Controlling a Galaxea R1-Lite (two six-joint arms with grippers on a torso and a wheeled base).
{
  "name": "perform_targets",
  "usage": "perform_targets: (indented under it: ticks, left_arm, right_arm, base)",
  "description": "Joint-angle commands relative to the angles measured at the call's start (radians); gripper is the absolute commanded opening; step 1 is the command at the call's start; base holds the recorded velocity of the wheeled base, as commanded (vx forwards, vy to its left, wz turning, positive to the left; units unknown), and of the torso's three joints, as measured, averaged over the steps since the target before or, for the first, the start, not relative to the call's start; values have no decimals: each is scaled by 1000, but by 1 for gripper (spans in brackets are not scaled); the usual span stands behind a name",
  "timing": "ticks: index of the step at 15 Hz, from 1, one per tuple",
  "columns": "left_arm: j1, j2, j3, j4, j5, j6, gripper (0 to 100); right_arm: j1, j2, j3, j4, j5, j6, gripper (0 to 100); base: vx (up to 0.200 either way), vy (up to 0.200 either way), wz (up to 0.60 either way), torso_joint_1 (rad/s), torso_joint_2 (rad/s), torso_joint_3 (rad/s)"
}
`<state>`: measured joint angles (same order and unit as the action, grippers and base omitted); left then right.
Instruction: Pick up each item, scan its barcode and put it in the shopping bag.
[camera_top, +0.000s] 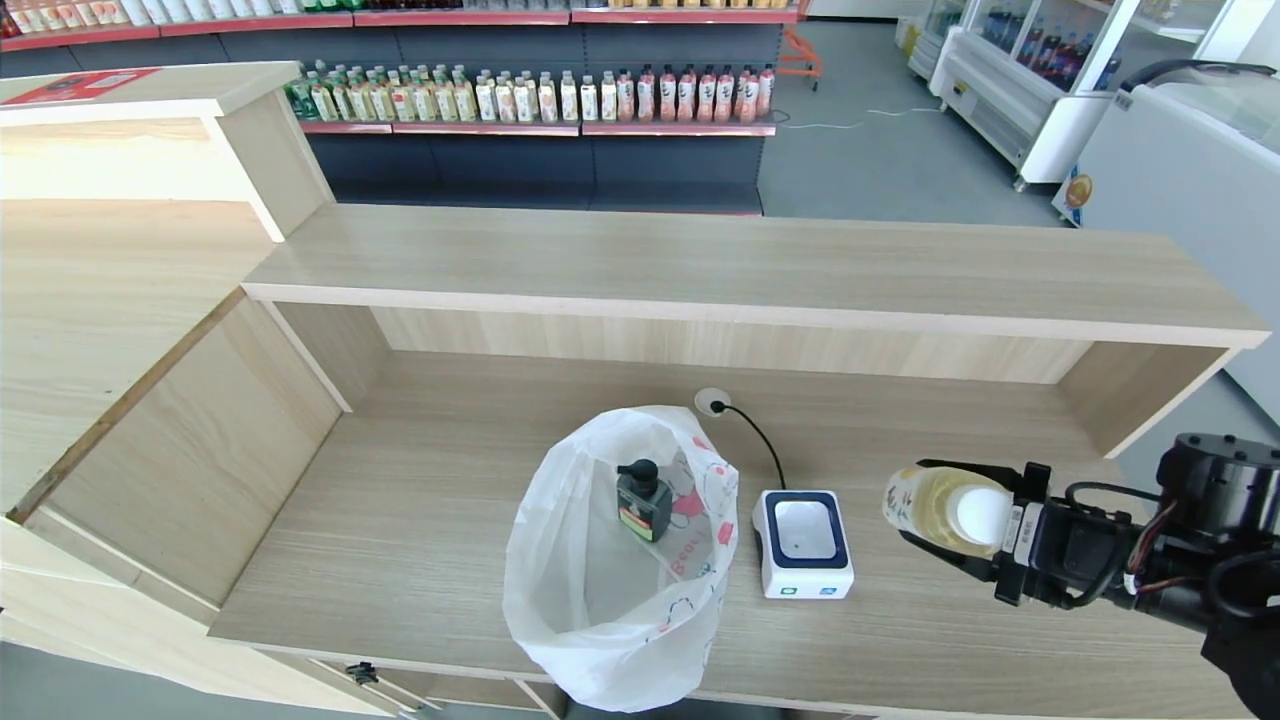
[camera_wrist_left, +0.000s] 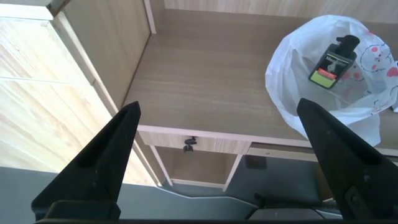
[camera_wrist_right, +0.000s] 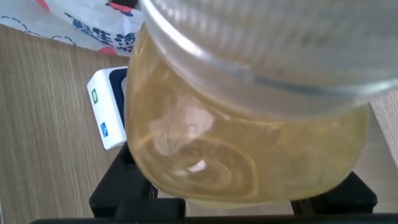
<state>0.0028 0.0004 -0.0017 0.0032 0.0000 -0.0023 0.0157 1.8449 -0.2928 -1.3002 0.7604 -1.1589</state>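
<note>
counter (camera_top: 420, 520) | right hand (camera_top: 945, 508) clamps bottle (camera_top: 915, 500) | scanner (camera_wrist_right: 107, 118) partly hidden behind it

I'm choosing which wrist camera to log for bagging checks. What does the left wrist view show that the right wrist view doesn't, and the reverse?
Left wrist view, not the right: the open left pincer, the dark pump bottle inside the white plastic shopping bag, and a drawer front with a keyhole under the counter edge. Right wrist view, not the left: the clear bottle of yellowish drink clamped in the right pincer, and the white scanner with blue trim. Both share the bag and the light wooden counter top.
</note>
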Motion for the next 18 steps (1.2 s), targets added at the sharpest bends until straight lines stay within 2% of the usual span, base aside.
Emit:
perform_targets:
  ticks: [1,9,15,18]
  left_arm:
    - [0,0,0,0,0,-1,100]
    - [0,0,0,0,0,-1,100]
    - [0,0,0,0,0,-1,100]
    - [0,0,0,0,0,-1,100]
  right_arm:
    - [0,85,-45,1,13,-1,0]
    - [6,185,-118,2,57,12,0]
    - [98,244,-189,-14,56,51,0]
    - [112,274,-207,-19,54,51,0]
  base:
    - [0,0,0,0,0,0]
    - [0,0,0,0,0,0]
    - [0,0,0,0,0,0]
    - [0,0,0,0,0,0]
